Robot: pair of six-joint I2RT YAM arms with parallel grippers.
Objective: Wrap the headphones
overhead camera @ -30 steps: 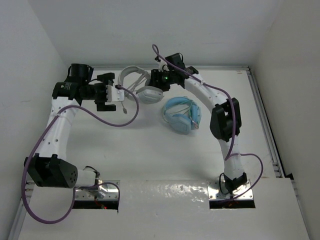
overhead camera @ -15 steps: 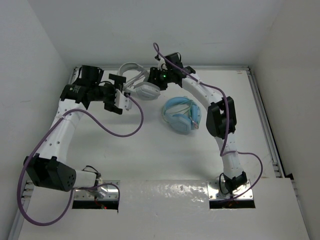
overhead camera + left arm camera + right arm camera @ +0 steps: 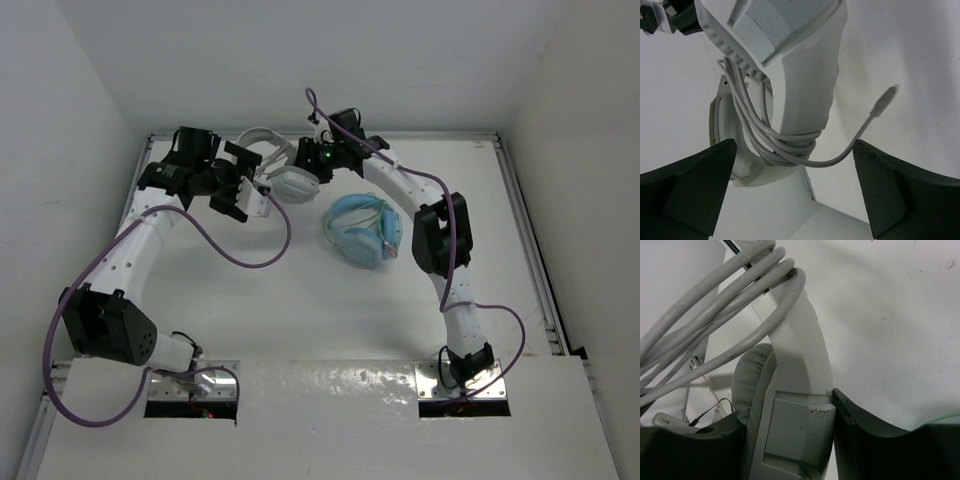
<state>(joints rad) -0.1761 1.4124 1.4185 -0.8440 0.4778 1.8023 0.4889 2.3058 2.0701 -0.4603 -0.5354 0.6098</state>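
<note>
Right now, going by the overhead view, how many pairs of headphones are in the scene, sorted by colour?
white and light-grey headphones: 1
light blue headphones: 1
Total: 2

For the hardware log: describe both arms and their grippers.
Both the left arm and right arm have white tubular links with bulky black joints. A purple cable loops loosely along each. A green light glows at the right wrist. The left gripper and right gripper have dark, matte fingers.
</note>
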